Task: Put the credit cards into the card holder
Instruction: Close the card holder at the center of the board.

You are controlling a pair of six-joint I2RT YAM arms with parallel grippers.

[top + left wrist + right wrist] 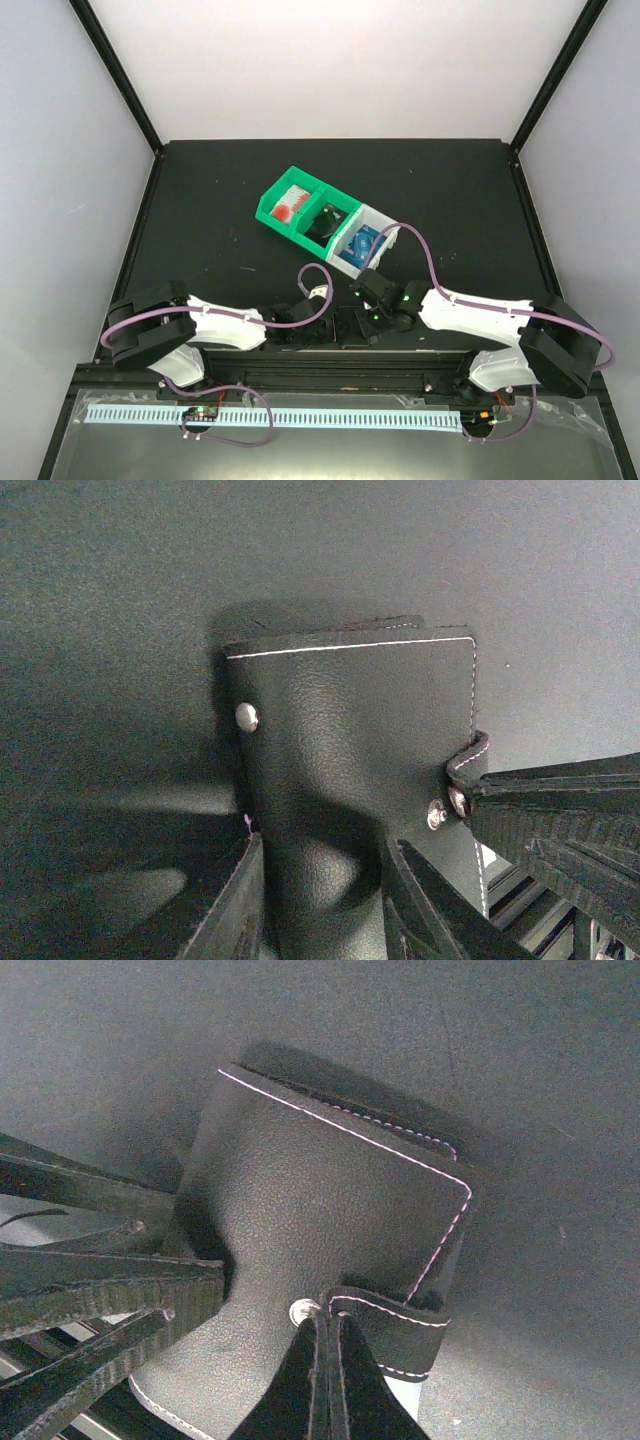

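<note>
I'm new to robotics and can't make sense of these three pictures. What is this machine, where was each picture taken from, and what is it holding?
Two robot arms are bolted at the near edge of a black table. The wide picture looks down from above and behind them. The two close-ups each come from a camera on one wrist. On the table stand a green bin and a white bin with blue cards inside. Each arm ends in a two-finger end effector. The left end effector is partly open at a black card holder, and the right end effector pinches its strap. The holder looks folded, with the strap unsnapped.
</note>
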